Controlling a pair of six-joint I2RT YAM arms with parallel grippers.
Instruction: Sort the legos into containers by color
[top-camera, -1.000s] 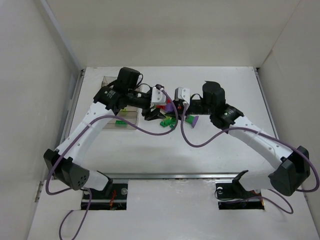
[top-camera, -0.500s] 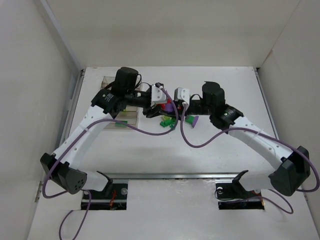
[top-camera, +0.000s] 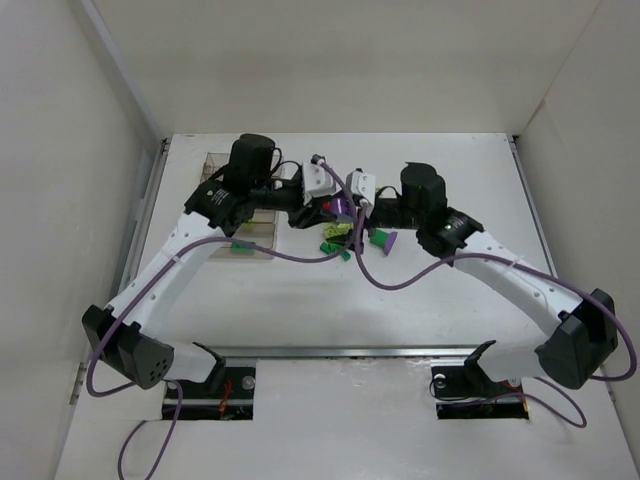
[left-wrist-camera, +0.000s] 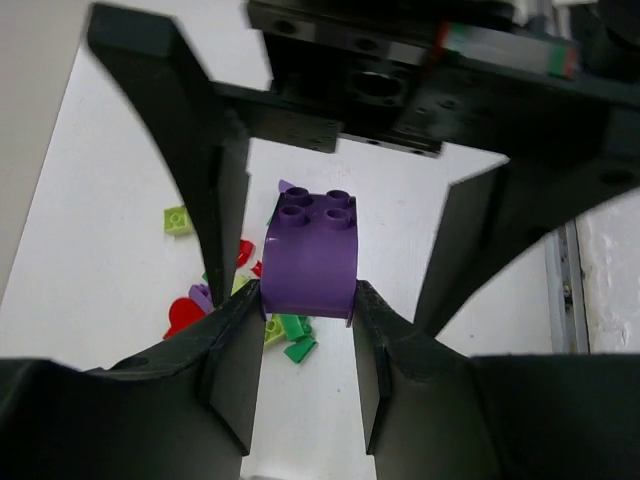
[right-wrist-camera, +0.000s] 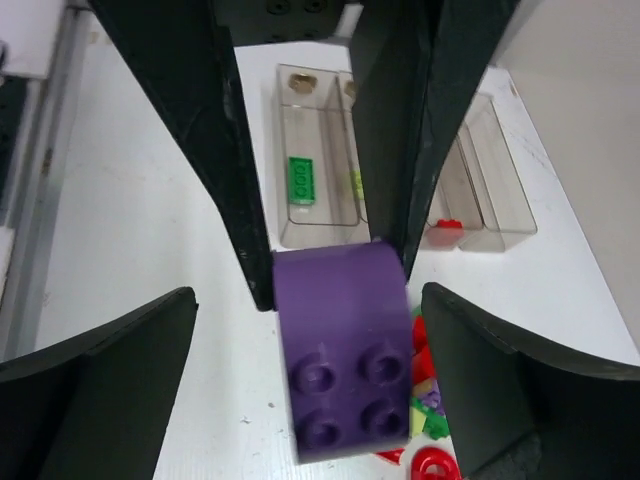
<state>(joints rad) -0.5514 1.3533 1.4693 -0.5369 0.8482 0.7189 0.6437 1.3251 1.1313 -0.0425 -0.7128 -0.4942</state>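
The left tool (left-wrist-camera: 307, 305) pinches a rounded purple plastic brick (left-wrist-camera: 310, 255); the right tool (right-wrist-camera: 300, 318) gapes wide around it. Releasing early could drop it.

This is a robotics lab test cell. A white table (top-camera: 300, 300) is boxed in by plain white panels (top-camera: 340, 60). A left arm (top-camera: 170, 265) and a right arm (top-camera: 510, 280) are mounted by a metal rail (top-camera: 340, 351) at its near edge. Wiring shows in cut-outs (top-camera: 225, 390), and the props are toy legos (top-camera: 328, 246).
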